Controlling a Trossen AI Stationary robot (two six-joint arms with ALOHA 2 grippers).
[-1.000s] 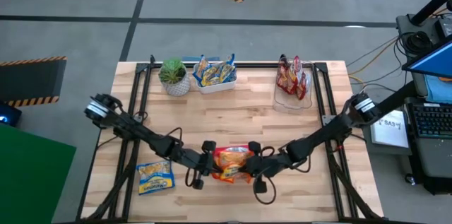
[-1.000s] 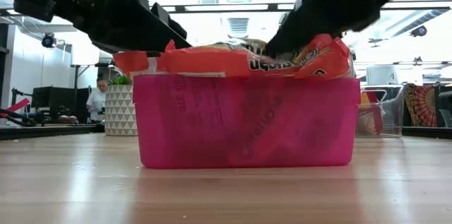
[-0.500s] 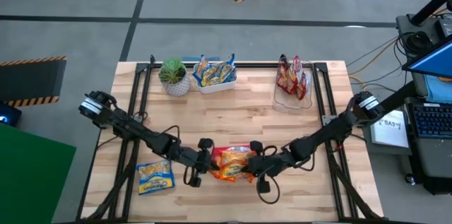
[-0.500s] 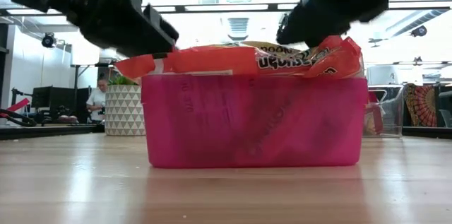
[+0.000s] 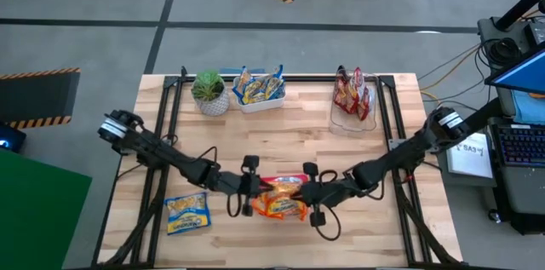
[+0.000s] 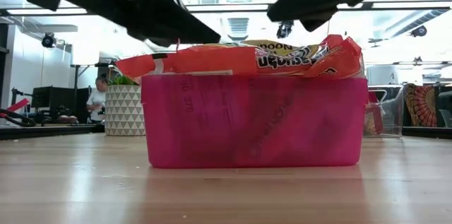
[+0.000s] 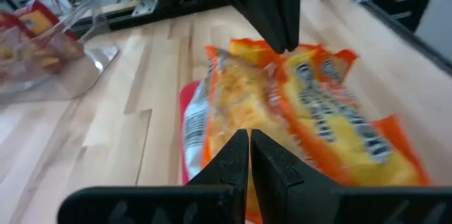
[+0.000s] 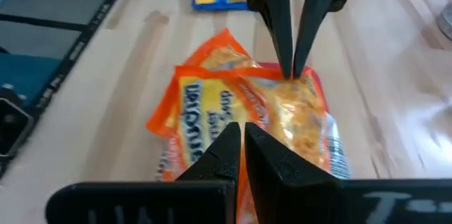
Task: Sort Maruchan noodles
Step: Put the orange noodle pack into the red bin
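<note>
Over the pink bin [image 6: 254,121] at the table's near middle, my left pincer [image 5: 249,195] and right pincer [image 5: 310,193] hover clenched, empty, either side of the orange noodle packets [image 5: 279,200] heaped inside; one blue packet [image 5: 187,213] lies loose to the left on the table [image 5: 281,134].

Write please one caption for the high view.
Both shut grippers, left and right, flank orange noodle packets in the pink bin.

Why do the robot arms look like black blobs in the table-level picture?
Low view: bright ceiling lights behind silhouette both arms above the translucent pink plastic bin. Left wrist view: the orange-yellow crinkly noodle packets look soft and blurred, from the hand's motion.
</note>
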